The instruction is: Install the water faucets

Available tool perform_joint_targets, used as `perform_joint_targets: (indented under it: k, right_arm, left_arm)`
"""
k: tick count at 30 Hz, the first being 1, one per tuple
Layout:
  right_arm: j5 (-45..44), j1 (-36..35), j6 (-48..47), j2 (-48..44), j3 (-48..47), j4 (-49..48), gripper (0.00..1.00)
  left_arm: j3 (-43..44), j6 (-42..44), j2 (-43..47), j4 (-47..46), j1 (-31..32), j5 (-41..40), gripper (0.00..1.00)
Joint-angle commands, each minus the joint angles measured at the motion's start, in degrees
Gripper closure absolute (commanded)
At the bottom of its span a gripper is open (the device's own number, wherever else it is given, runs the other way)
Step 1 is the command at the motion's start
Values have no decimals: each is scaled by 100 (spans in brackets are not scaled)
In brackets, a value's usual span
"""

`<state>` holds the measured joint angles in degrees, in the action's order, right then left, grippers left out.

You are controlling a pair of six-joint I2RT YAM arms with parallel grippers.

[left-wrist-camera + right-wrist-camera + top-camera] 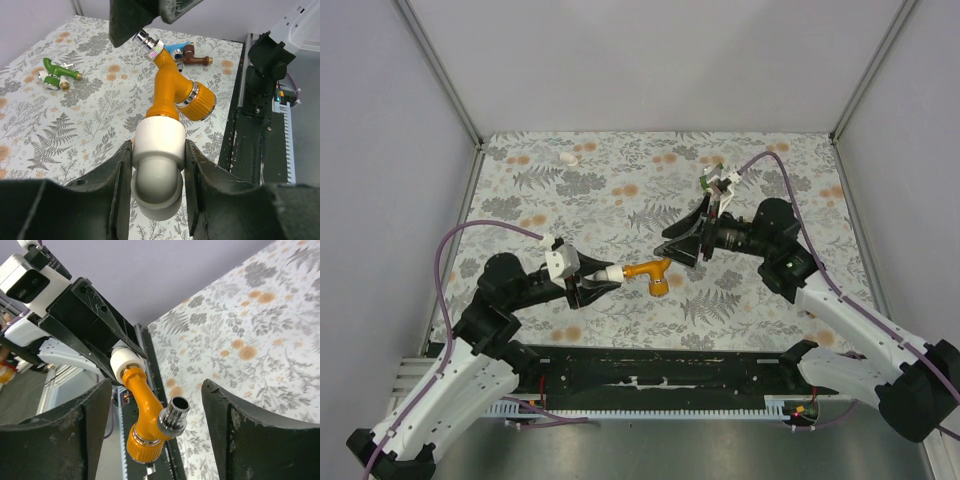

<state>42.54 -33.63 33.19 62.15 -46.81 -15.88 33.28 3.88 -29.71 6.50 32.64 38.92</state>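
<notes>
An orange water faucet (pixel 650 271) hangs above the table's middle, its threaded end seated in a white elbow fitting (pixel 159 145). My left gripper (pixel 159 165) is shut on that fitting, both fingers pressed against its sides. My right gripper (pixel 156 390) stands open. The faucet's metal nozzle (pixel 173 415) lies between its two fingers without touching either. The top view shows the right gripper (pixel 672 250) just right of the orange faucet. A green faucet (pixel 60 72), a dark red one (pixel 195 59) and a blue one (pixel 176 48) lie on the table.
The floral table mat (pixel 620 200) has a black rail (pixel 660 370) along its near edge. A small white piece (pixel 567 157) lies at the far left. Grey walls with metal posts enclose the table on three sides.
</notes>
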Motion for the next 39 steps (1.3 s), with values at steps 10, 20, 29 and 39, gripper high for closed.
perform_joint_targets:
  k: [10,20,29,39]
  right_arm:
    - [-678,-21,-1271,-1012,681,190,16]
    - [122,-100,-86,-529,1042,-1109,16]
    - [272,-636,293,157,910,-1945,22]
    - [360,-654,574,25,805,-1902,48]
  left_arm:
    - [-225,-528,361,-1045,14,-692,98]
    - [-410,-511,704,-1239,5,-1378,98]
    - [-427,-502,686,-1248,5,-1466,98]
    - [-146,139,590,-343,5,-1826,98]
